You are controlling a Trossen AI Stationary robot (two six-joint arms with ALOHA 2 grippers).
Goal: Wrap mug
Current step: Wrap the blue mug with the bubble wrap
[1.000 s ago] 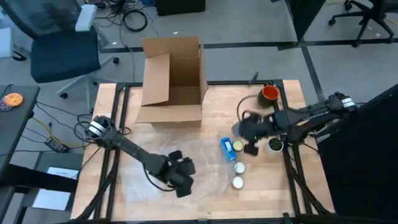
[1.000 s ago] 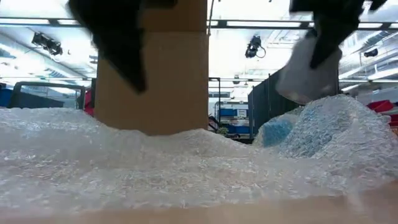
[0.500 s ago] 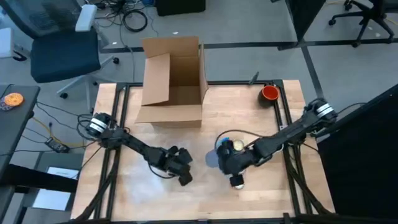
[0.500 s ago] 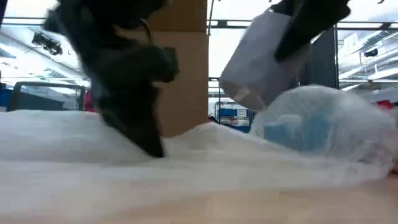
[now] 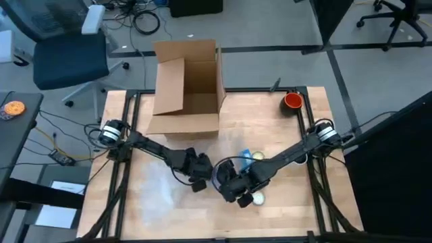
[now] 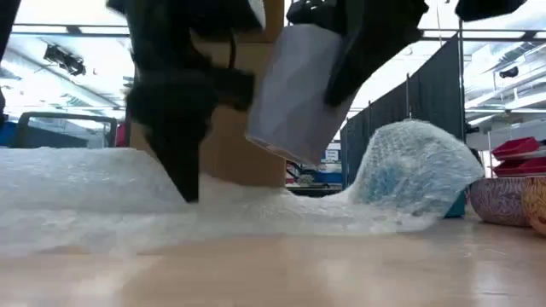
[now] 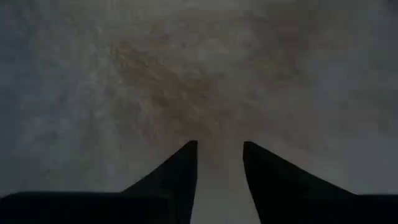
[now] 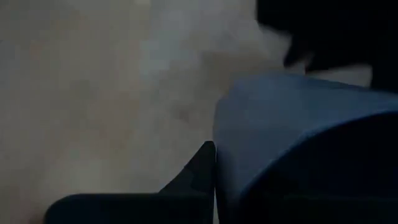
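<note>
The right pincer grips a pale bluish-white mug, held tilted above the sheet of clear bubble wrap spread over the near middle of the wooden surface. Just to its left, the left pincer points down at the wrap, its fingers slightly parted with nothing between them. A brown cardboard box stands open at the far edge; a small red bowl sits at the far right.

High view straight down over table; low view level across bubble wrap, both showing box; wrist views close
</note>
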